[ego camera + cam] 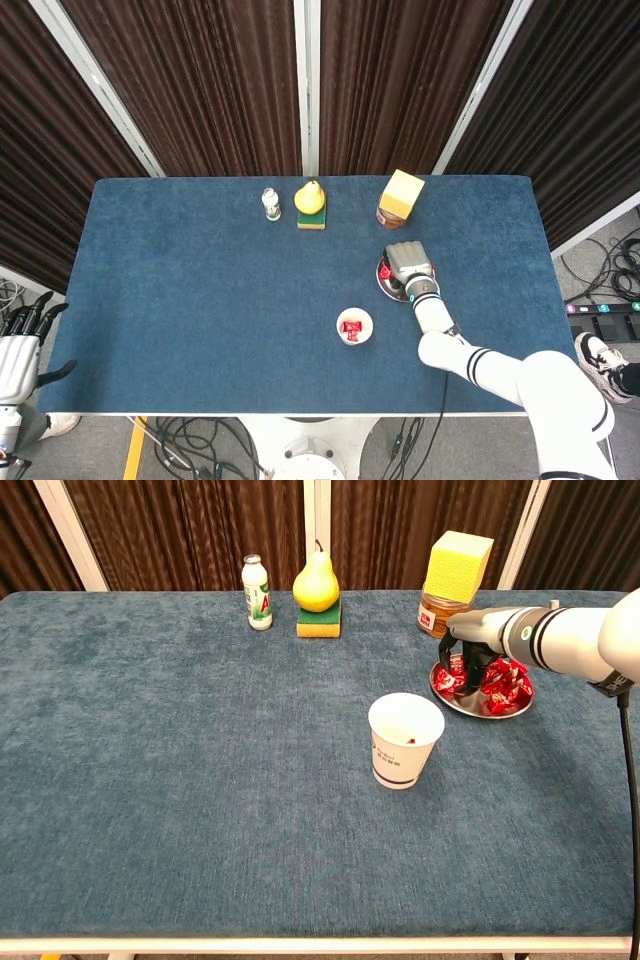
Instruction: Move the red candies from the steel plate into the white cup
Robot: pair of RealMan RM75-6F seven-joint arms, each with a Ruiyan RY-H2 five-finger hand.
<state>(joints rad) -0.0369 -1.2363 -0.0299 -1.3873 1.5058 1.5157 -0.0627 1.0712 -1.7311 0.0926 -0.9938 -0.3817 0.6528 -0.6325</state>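
We see the right hand down over the far-left part of the steel plate, its fingers curled into the red candies; whether it grips one we cannot tell. The white cup stands on the blue tabletop near the plate, apart from it, with red candy inside in the head view. The left hand hangs off the tabletop's edge, fingers spread and holding nothing.
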